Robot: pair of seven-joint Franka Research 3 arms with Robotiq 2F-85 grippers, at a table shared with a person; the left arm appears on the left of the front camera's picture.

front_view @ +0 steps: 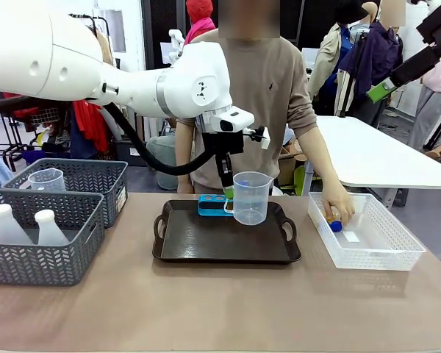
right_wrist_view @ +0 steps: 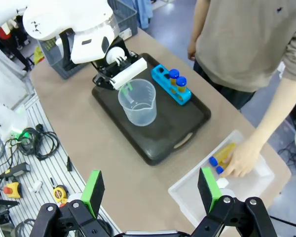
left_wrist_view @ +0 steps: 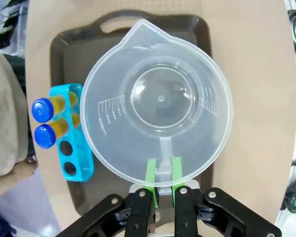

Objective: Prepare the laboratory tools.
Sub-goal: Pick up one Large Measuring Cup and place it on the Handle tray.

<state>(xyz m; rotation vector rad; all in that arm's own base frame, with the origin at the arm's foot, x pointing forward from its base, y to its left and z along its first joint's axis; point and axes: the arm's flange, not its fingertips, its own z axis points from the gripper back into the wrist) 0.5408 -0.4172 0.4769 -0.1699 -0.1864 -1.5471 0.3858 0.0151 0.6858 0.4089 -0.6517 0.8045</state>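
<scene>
**Beaker over the tray.** The robot's left fingers [left_wrist_view: 161, 173] pinch the handle of a clear beaker [front_view: 251, 198], one green pad pressed to each side of it. The beaker stands upright over the middle of a dark tray [front_view: 206, 243] on the table [front_view: 206, 316]. Whether its base rests on the tray floor or hangs just above it cannot be told.

The handle points straight back at the left fingers and the spout points away from them. The beaker's long axis is vertical.

A blue rack [left_wrist_view: 71, 165] lies on the tray near the beaker, on the person's side and apart from it. It holds two blue-capped yellow tubes [left_wrist_view: 42, 109] in two of its four holes.

The person's hand [front_view: 338, 208] is down in a white basket [front_view: 382, 250] at the robot's right, on another tube [right_wrist_view: 226, 150]. The right fingers [right_wrist_view: 150, 185] hang spread wide and empty, high above the table and well apart from the tray. Two white flasks [front_view: 7, 224] stand in a grey basket [front_view: 37, 265] at the robot's left.

Setting the beaker down looks nearly done. Letting go would call for the left fingers to part and draw back along the line of the handle, clear of the rack. The left arm is the nearer one to the flasks.
</scene>
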